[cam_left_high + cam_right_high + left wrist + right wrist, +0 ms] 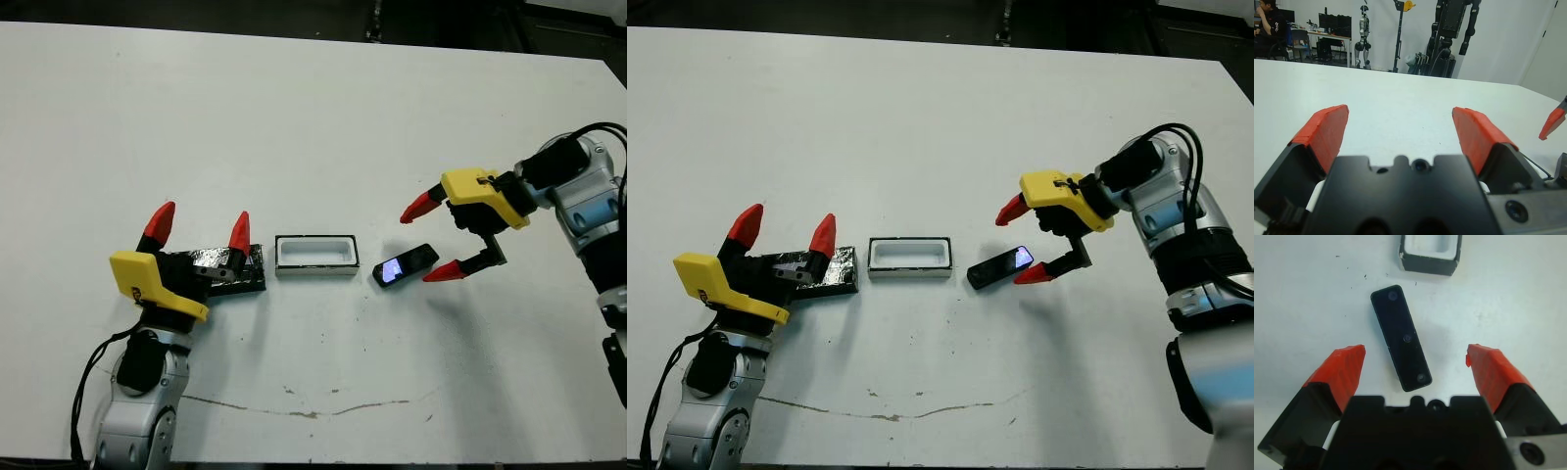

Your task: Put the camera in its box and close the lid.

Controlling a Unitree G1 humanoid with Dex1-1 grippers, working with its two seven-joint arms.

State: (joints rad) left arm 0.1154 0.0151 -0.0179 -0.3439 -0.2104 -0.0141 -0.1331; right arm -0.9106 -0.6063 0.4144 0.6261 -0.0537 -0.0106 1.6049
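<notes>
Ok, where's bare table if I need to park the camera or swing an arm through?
The far half of the table is bare, as is the near strip before the box. The middle row is crowded: lid, box, camera, with both open end effectors, left and right.

Camera (405, 264) flat beside open box (315, 255); lid (231, 270) opposite.

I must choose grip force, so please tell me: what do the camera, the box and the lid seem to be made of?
Camera: probably hard plastic or glass, glossy black; its face reflects bluish light. Box: likely stiff card or plastic, dark outside, matte white inside. Lid: black with crinkly silvery glints, perhaps foil-like film over a panel; uncertain.
</notes>
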